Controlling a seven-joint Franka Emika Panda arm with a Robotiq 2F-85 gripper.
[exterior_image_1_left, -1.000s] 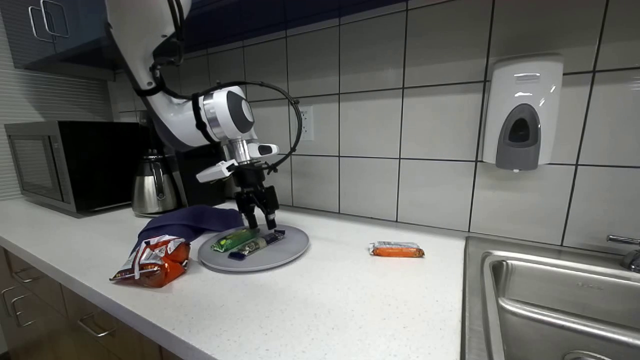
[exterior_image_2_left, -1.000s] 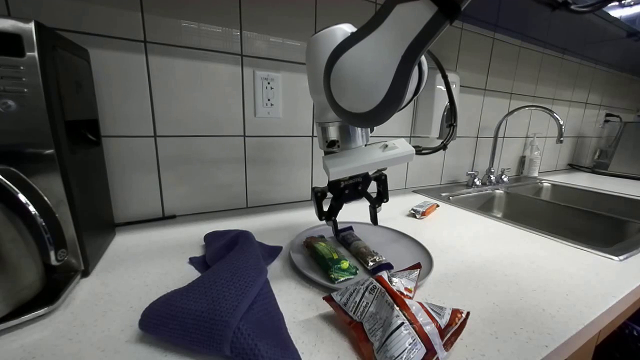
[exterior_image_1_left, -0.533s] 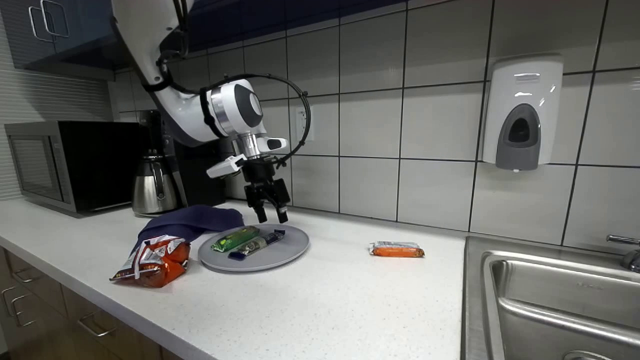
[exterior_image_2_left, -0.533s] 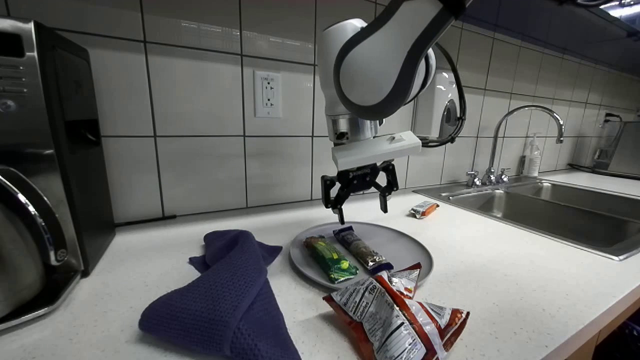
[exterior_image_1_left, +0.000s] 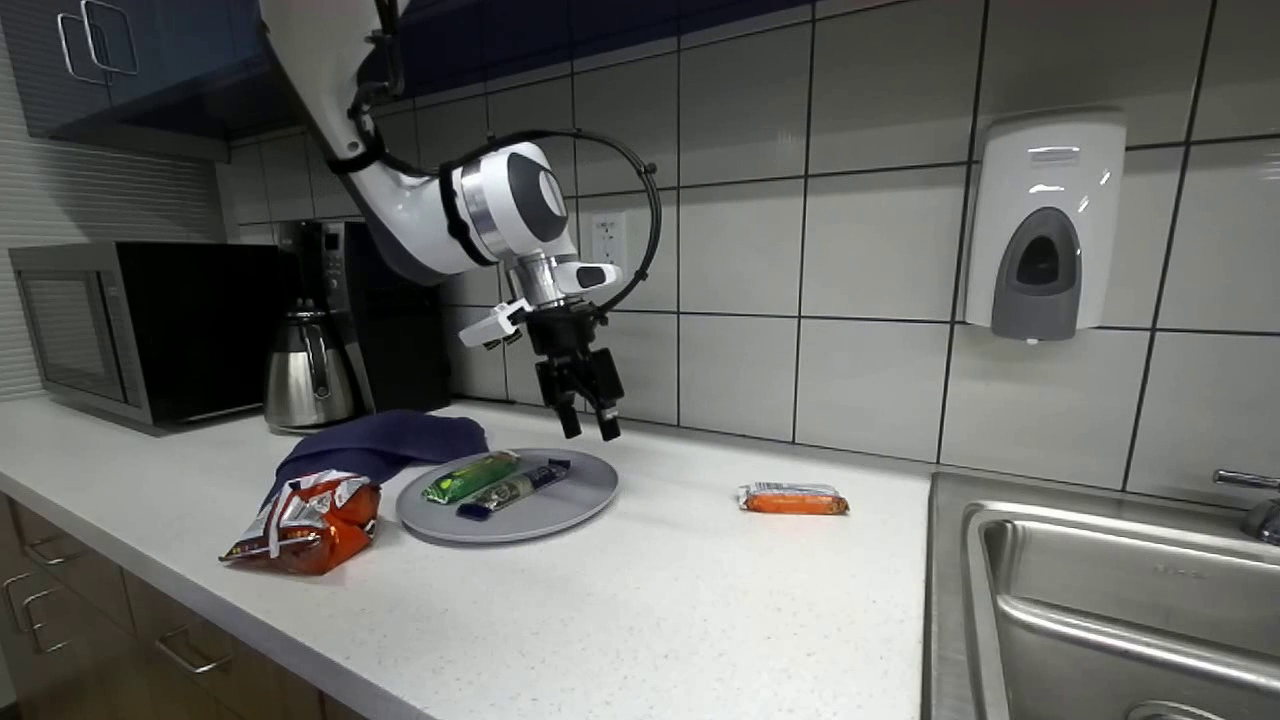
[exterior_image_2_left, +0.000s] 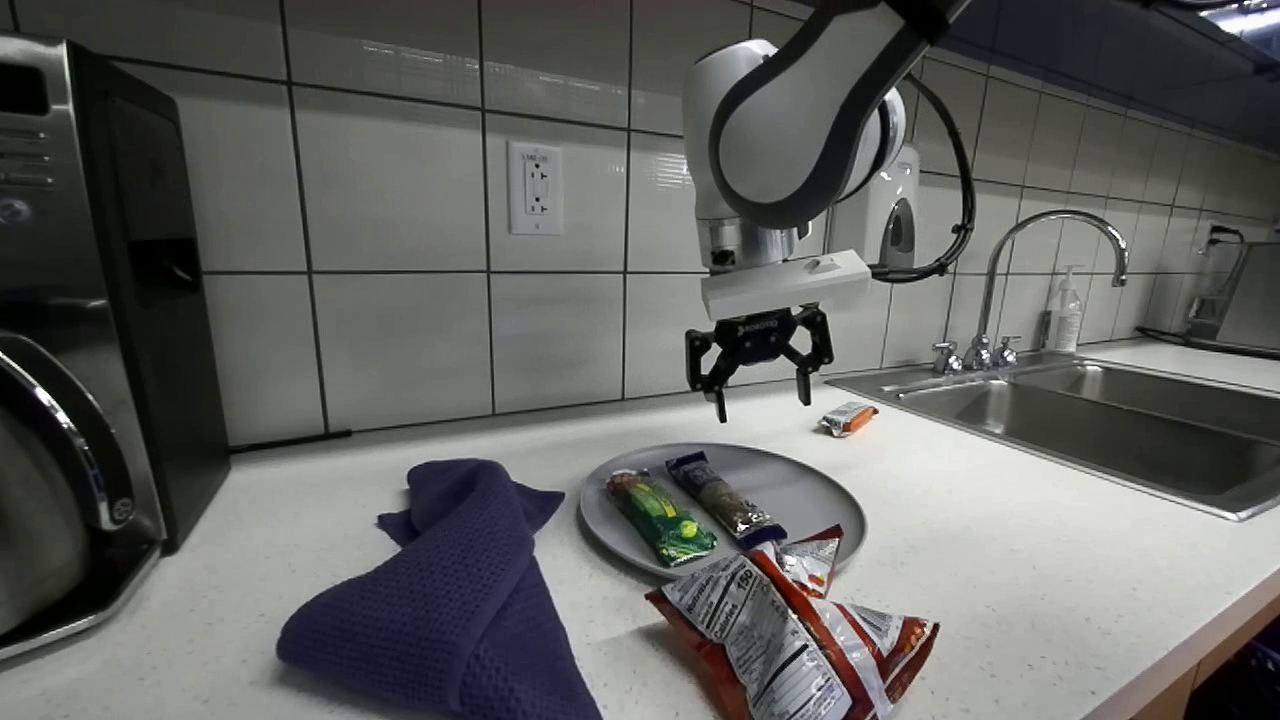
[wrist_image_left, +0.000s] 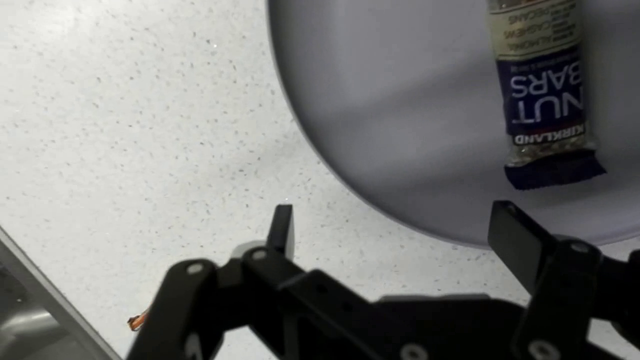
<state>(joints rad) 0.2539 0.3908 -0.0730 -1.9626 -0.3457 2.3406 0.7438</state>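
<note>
- Far left in an exterior view, a silver and black microwave (exterior_image_1_left: 75, 320) stands on the white counter (exterior_image_1_left: 690, 610)
- Right of it, a steel carafe (exterior_image_1_left: 305, 385) stands upright at the front of a black coffee machine (exterior_image_1_left: 400, 325)
- Next, a dark blue cloth (exterior_image_2_left: 450, 600) lies folded over itself on the counter, near the grey plate (exterior_image_1_left: 585, 490)
- In front of the cloth, a red and silver snack bag (exterior_image_1_left: 330, 530) lies just beside the plate
- On the plate, which rests flat on the counter, a green-wrapped bar (exterior_image_2_left: 660, 520) lies on the side nearer the cloth
- Beside it on the same plate, a nut bar (exterior_image_2_left: 725, 500) in a navy wrapper lies flat, its lettering upside down in the wrist view
- In the air by the plate's back rim, the gripper (exterior_image_1_left: 590, 434) hangs from the white arm (exterior_image_1_left: 420, 225), jaws spread wide with only air between them; the wrist view shows one jaw against the rim and the other over the counter
- Further right, an orange and silver wrapped bar (exterior_image_1_left: 795, 500) lies well apart from the plate, between it and the sink (exterior_image_1_left: 950, 610)
- Higher up, a white and grey soap dispenser (exterior_image_1_left: 1045, 220) is fixed to the tiled wall (exterior_image_1_left: 740, 380)
- Far right, a curved tap (exterior_image_2_left: 1058, 215) rises behind the sink
</note>
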